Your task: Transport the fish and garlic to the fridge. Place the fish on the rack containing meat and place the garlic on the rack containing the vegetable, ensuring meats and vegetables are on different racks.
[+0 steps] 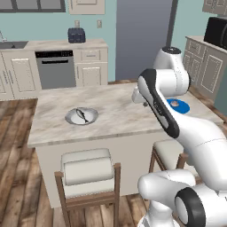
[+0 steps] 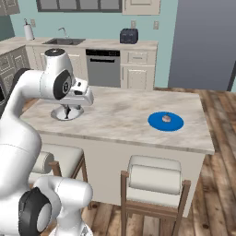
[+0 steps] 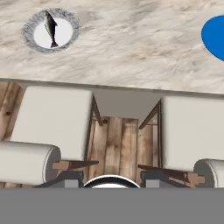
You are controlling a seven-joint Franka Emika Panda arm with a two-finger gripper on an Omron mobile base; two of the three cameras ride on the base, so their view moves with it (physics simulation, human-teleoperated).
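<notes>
No text, label, brand, number or sign can be read in any of the views.
</notes>
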